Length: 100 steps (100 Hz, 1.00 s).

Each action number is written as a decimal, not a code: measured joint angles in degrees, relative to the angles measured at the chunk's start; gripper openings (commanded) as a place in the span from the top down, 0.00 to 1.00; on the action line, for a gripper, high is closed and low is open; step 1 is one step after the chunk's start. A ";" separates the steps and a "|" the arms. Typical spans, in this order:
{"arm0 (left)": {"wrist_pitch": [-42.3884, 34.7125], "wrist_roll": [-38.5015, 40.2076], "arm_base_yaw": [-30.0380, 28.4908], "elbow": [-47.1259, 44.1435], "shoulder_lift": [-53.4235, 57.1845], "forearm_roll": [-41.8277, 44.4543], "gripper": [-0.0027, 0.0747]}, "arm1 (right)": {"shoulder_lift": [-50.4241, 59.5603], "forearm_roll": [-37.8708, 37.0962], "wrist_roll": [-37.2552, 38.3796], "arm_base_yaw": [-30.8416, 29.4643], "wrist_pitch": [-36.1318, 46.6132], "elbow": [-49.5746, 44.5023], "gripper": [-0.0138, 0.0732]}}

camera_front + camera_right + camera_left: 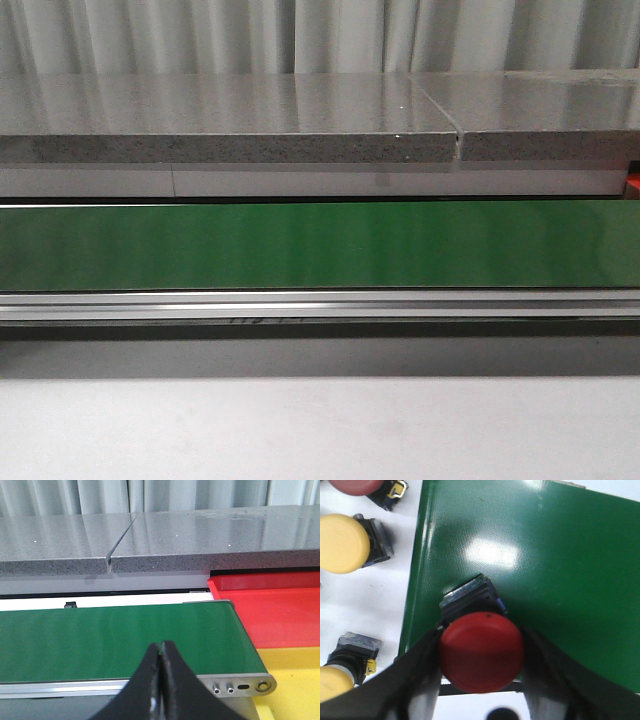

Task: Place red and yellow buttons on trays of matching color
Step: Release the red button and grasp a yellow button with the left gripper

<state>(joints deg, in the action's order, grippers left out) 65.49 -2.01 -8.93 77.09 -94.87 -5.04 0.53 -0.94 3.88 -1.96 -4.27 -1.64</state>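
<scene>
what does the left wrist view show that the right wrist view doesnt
Only the left wrist view shows the left gripper half open around a red button, plus spare yellow buttons on the white surface beside the belt. Only the right wrist view shows the red tray, the yellow tray, the grey counter and the shut, empty right gripper. Both show the green conveyor belt.

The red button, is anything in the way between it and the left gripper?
No. The left gripper already has its fingers on both sides of the red button, over the edge of the green belt. Nothing sits between them.
</scene>
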 measured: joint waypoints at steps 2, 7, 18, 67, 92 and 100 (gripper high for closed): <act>0.00 -0.25 0.00 0.10 0.00 -0.48 0.36 | 0.00 0.00 0.00 0.00 0.00 0.00 0.92; -0.23 -1.15 0.00 0.40 0.00 -1.95 0.27 | 0.00 0.00 0.00 0.00 0.00 0.00 0.92; -1.38 -1.80 0.00 1.78 0.00 -5.71 0.23 | 0.00 0.00 0.00 0.00 0.00 0.00 0.92; -2.90 -1.50 -7.90 5.01 3.71 -8.48 0.26 | 0.00 0.00 0.00 0.00 0.00 0.00 0.92; -0.43 1.60 -13.94 5.01 0.56 -7.79 0.26 | 0.00 0.00 0.00 0.00 0.00 0.00 0.92; -0.29 2.01 -14.39 5.01 -1.70 -7.07 0.26 | 0.00 0.00 0.00 0.00 0.00 0.00 0.92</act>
<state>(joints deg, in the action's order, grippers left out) 65.20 0.00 -23.32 82.10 -96.57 -12.11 0.53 -0.94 3.88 -1.96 -4.27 -1.64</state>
